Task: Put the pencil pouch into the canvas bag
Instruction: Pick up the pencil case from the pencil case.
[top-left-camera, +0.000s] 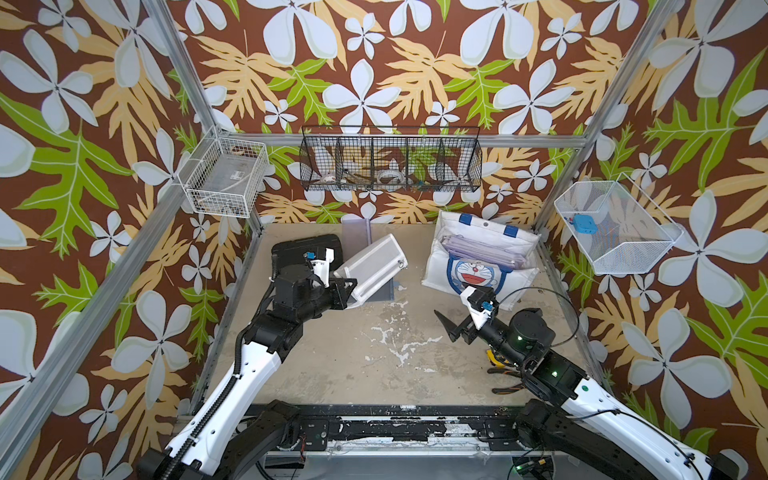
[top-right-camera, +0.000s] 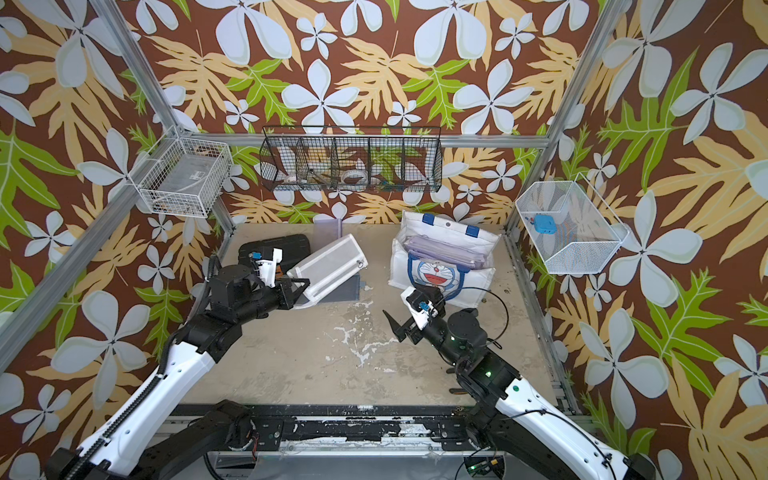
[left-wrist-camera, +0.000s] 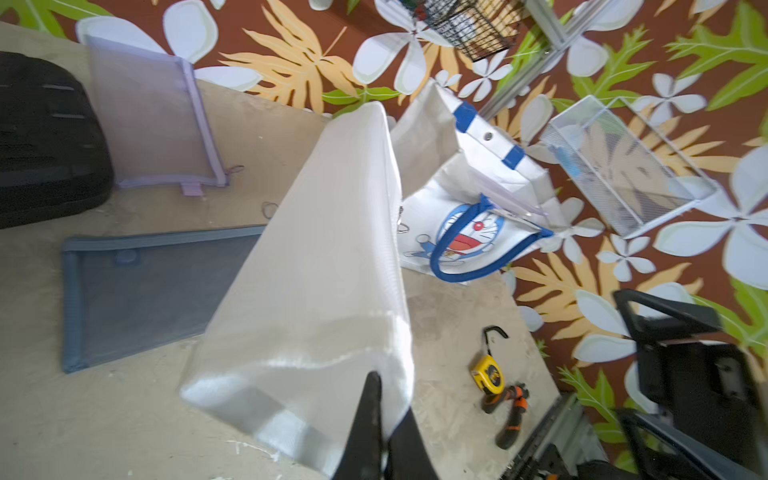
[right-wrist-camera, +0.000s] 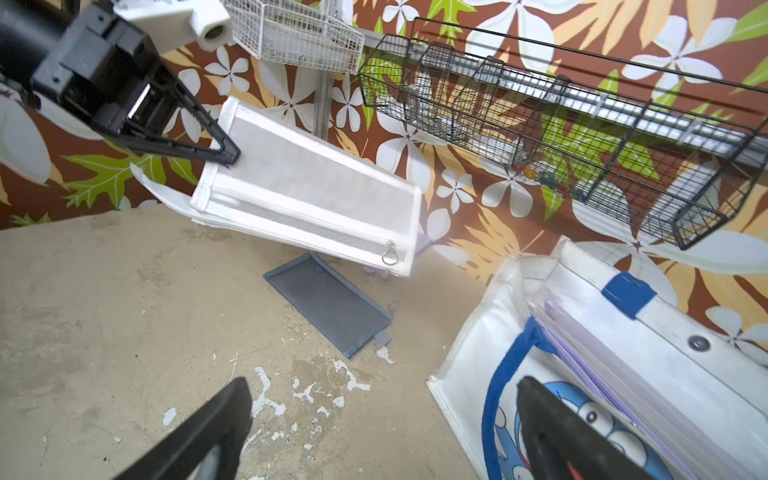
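Pouch lifted, insertion not yet done. The left gripper (right-wrist-camera: 226, 156) is clamped on one end of the white mesh pencil pouch (right-wrist-camera: 307, 208), which hangs tilted above the table (right-wrist-camera: 124, 311), apart from the canvas bag (right-wrist-camera: 461, 374) (mouth up, purple pouches (right-wrist-camera: 602, 345) inside). The right gripper (right-wrist-camera: 382, 388), fingers spread and empty, hovers near the bag's front.

**Task items: two entries**

Pencil pouch (top-left-camera: 372, 266): white mesh, rectangular, with a zip along one long edge and a ring pull at its end. It is raised off the tabletop (top-left-camera: 374, 353), tilted, and pinched at one short end by the left hand (left-wrist-camera: 386, 419). It hangs left of the bag, apart from it.

Canvas bag (top-left-camera: 473, 272): white tote with blue handles and a Doraemon face on its front. It stands open at the far right of the tabletop, with lilac pouches (top-left-camera: 486, 249) inside.
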